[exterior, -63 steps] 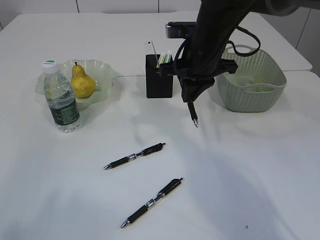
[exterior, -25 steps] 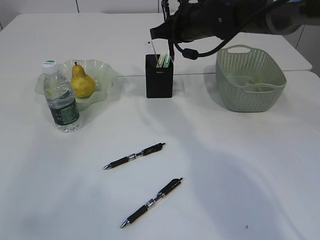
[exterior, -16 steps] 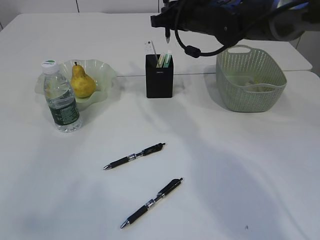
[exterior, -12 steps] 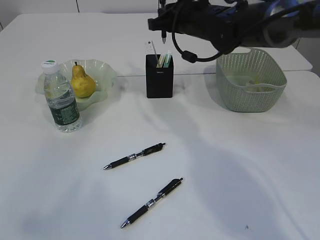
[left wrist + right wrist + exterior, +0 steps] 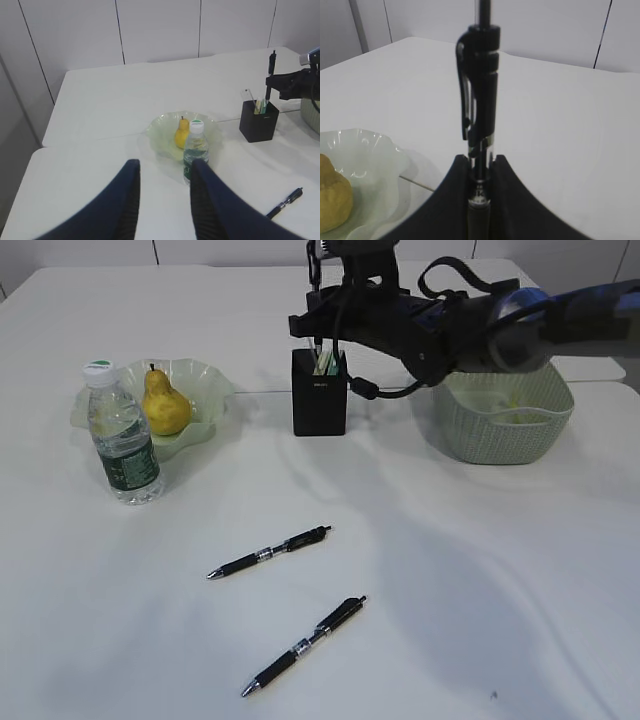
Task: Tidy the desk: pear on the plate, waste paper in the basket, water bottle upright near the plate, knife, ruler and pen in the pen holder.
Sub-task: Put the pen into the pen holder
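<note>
Right claw [image 5: 479,172] gripping an upright pen [image 5: 479,107], black pen holder [image 5: 319,392] just below, basket [image 5: 510,420] beside, left claw [image 5: 164,200] open, empty.

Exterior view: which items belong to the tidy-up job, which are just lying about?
Job items:
- pear on plate
- water bottle, upright
- pen holder
- basket, yellow scraps inside
- pen gripped in right gripper
- two loose pens

Lying about:
- nothing else visible on the table
</note>
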